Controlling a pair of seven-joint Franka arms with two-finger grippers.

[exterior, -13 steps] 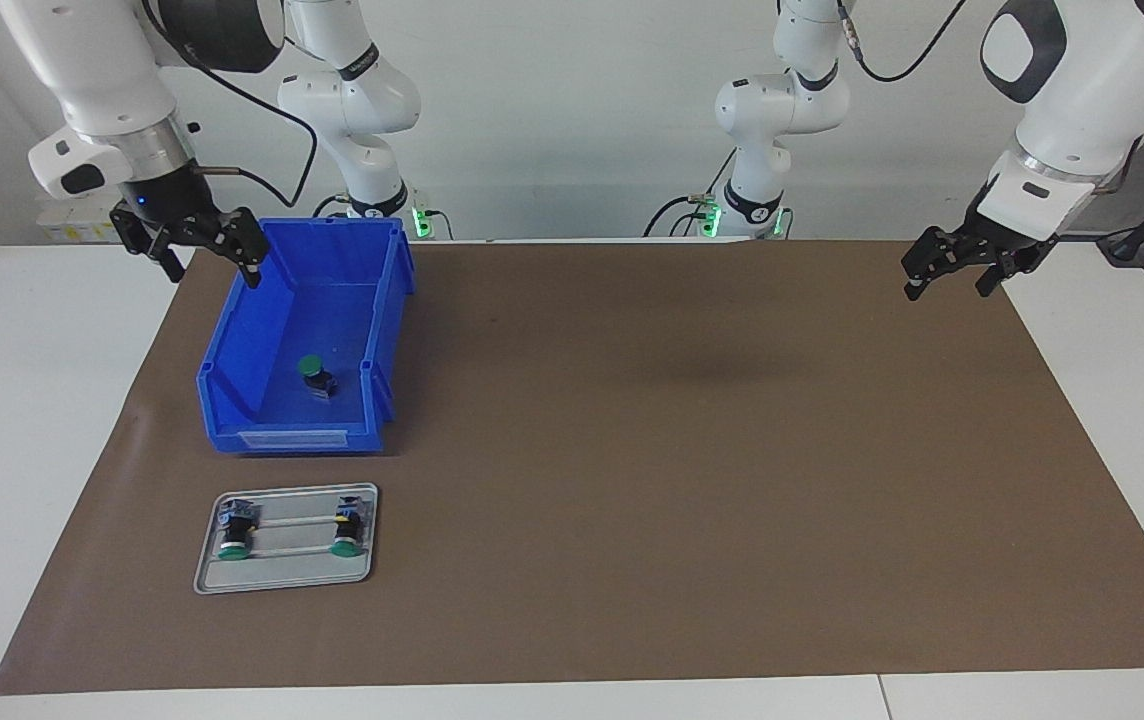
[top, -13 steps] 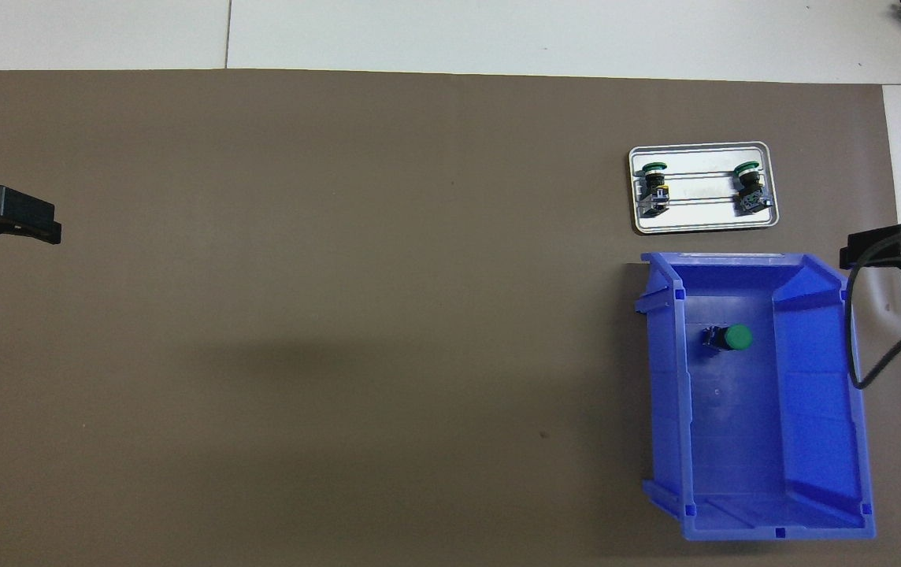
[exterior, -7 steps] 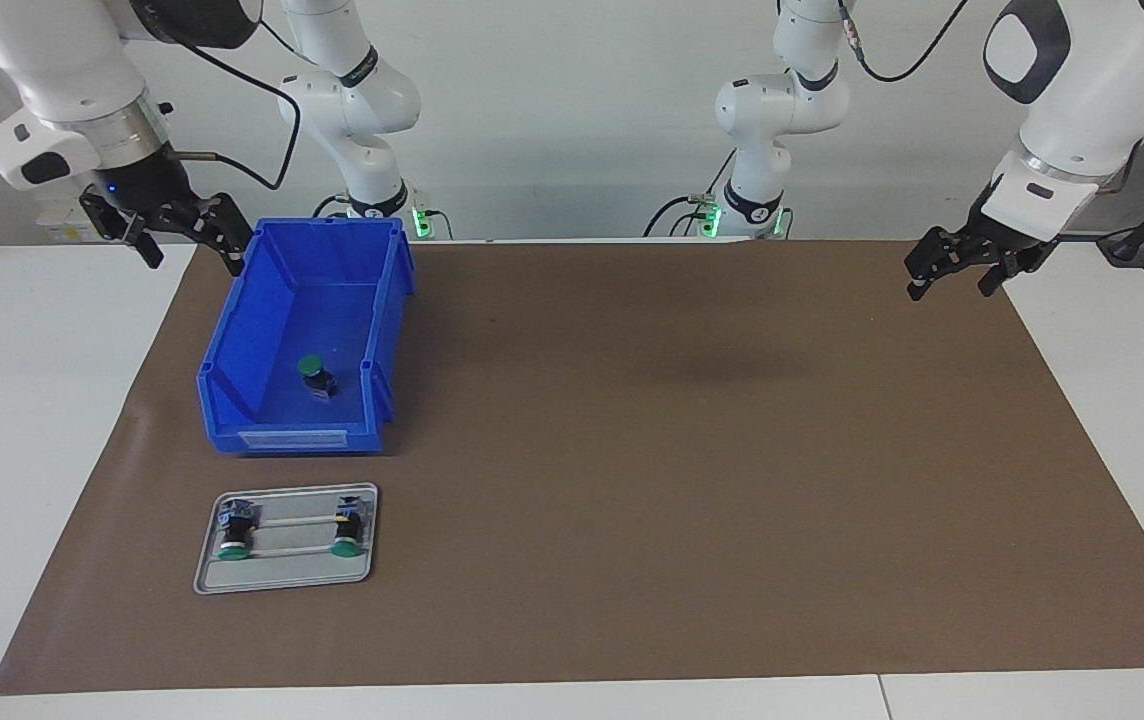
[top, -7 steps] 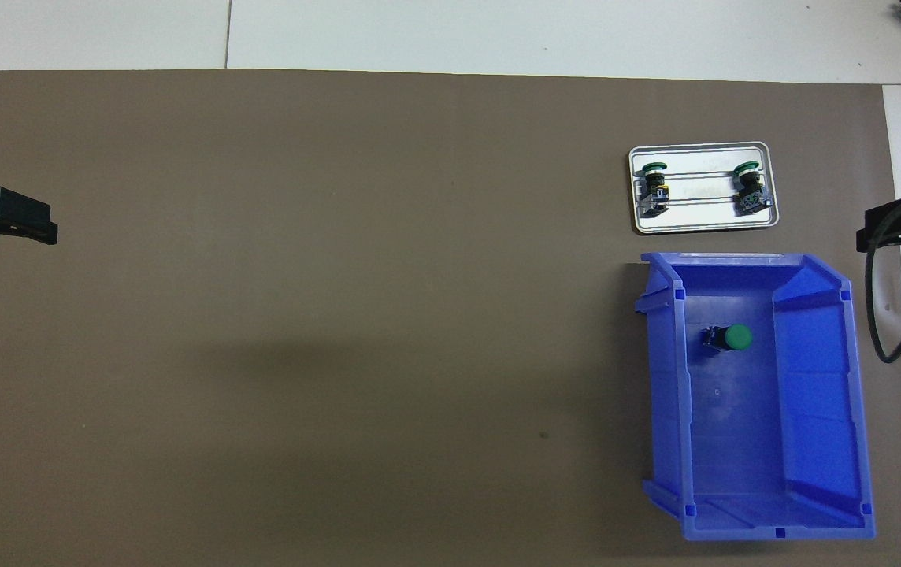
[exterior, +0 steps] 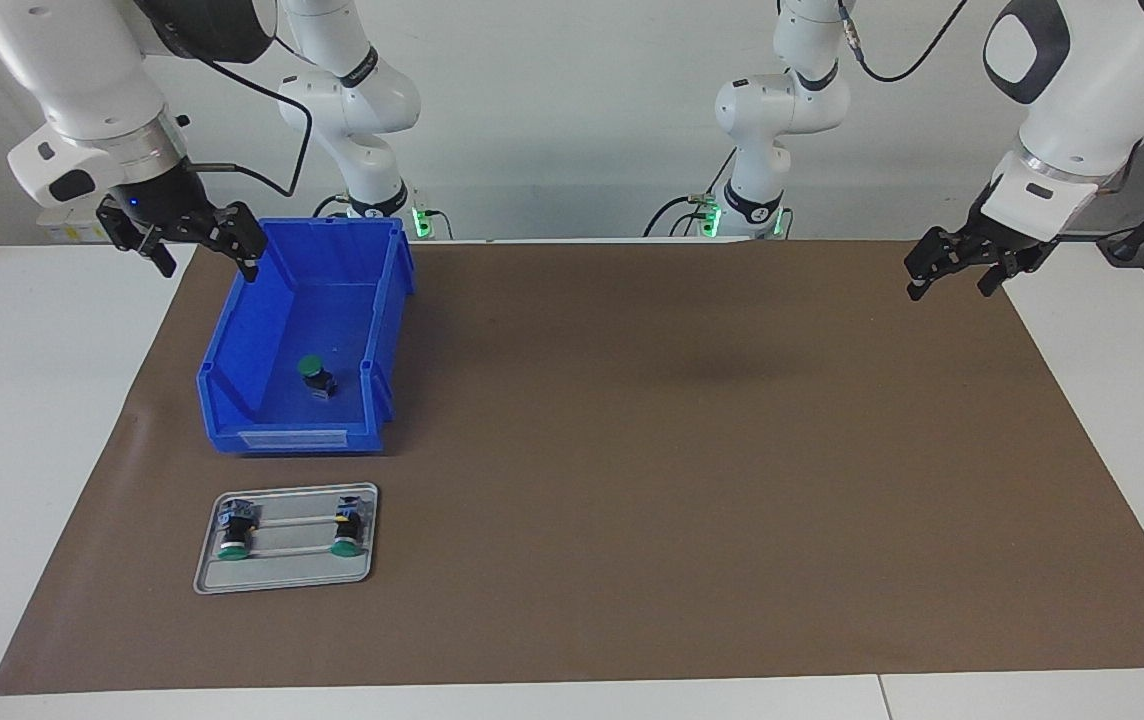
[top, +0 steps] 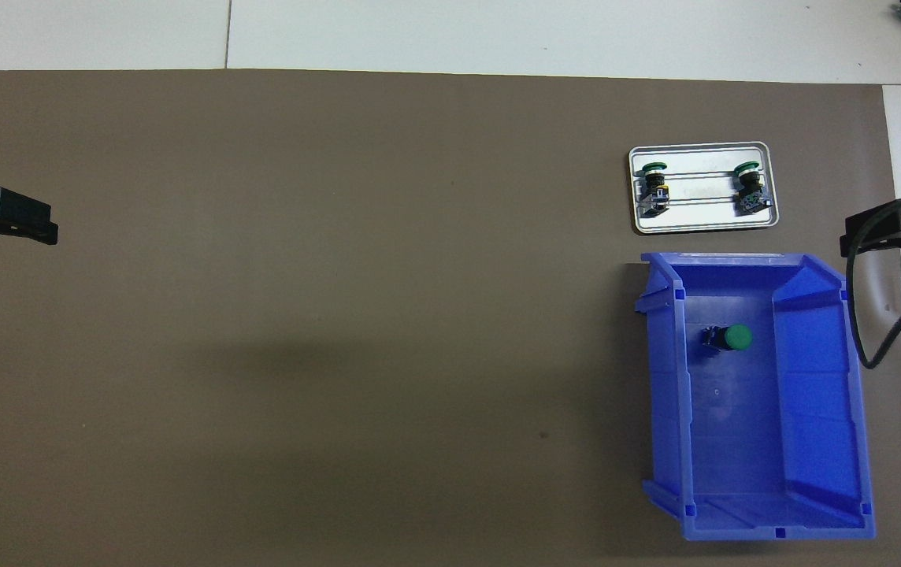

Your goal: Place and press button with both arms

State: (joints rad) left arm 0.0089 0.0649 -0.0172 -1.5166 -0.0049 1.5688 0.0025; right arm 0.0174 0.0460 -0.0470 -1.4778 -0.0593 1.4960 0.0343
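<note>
1. Brown mat point(exterior: 632, 450) covers the white table point(exterior: 22, 450); I see a pale wall point(exterior: 572, 100) at the robots' end.
2. I see the button point(exterior: 315, 375) lying in the blue bin point(exterior: 232, 345), toward the right arm's end.
3. I read the right gripper point(exterior: 200, 250), fingers apart and empty, raised over the bin's rim, at 10 o'clock from the button in the facing view.
4. I read the left gripper point(exterior: 952, 273), fingers apart, waiting above the mat's other end, well apart from the button.
5. I see the metal tray point(exterior: 282, 575) holding two more buttons point(exterior: 232, 530).

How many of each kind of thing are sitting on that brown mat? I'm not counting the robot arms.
Green-capped buttons: 3, one lying in the bin, two on the tray
Blue bin: 1
Grey metal tray: 1
Total: 5
</note>
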